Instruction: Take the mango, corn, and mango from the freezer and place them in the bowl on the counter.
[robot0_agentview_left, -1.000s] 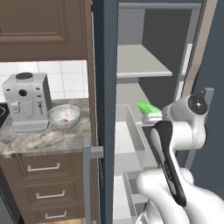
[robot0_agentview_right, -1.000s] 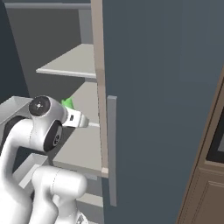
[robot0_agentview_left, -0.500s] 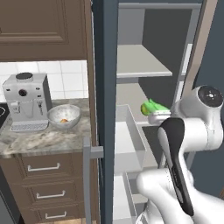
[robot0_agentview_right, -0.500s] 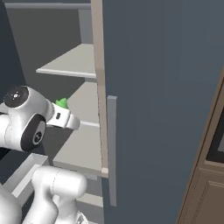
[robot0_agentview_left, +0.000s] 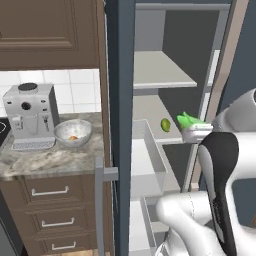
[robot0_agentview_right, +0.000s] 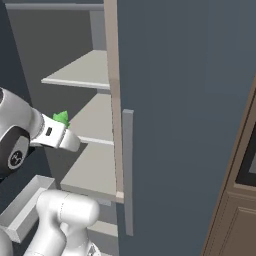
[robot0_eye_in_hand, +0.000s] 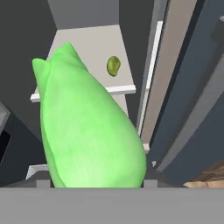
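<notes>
The jaws (robot0_eye_in_hand: 94, 186) are clamped on a green-husked corn (robot0_eye_in_hand: 87, 127), held in front of the open freezer (robot0_agentview_left: 120, 75). A mango (robot0_agentview_left: 165, 125) lies on the freezer's middle shelf (robot0_agentview_left: 150, 107), at about nine o'clock from the corn in the left base view. The speckled bowl (robot0_agentview_left: 73, 133) sits on the bench (robot0_agentview_left: 45, 160) beside the coffee machine (robot0_agentview_left: 30, 115), with something orange inside.

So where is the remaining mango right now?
The mango lies on a pale freezer shelf in the left base view, just left of the green corn; the hand view shows it beyond the corn, apart from it.
</notes>
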